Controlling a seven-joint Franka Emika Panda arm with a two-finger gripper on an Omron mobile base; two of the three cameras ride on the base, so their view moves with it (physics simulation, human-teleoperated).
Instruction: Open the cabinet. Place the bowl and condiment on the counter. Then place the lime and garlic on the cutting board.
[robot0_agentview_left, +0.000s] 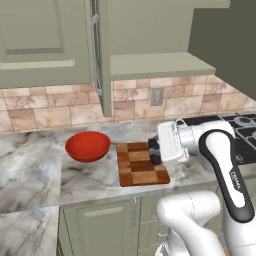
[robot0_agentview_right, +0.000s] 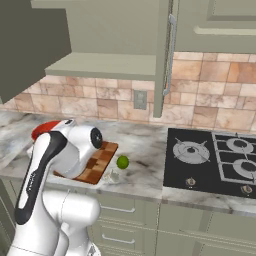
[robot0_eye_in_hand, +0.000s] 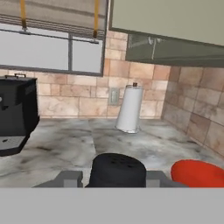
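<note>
Condiment bottle (robot0_eye_in_hand: 117, 168) clamped in the gripper (robot0_eye_in_hand: 114, 178), low over the counter (robot0_agentview_left: 35, 165).

Red bowl (robot0_agentview_left: 88, 146) sits empty on the marble at nine o'clock of the cutting board (robot0_agentview_left: 140, 164); lime (robot0_agentview_right: 122, 161) lies off the board at three o'clock, what looks like garlic (robot0_agentview_right: 114, 175) beside it. Cabinet (robot0_agentview_left: 150, 62) open, shelf bare.

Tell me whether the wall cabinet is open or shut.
Open. The cabinet has both doors swung out, baring its one plain shelf, which carries nothing; the long bar handle juts forward on the door's edge.
</note>
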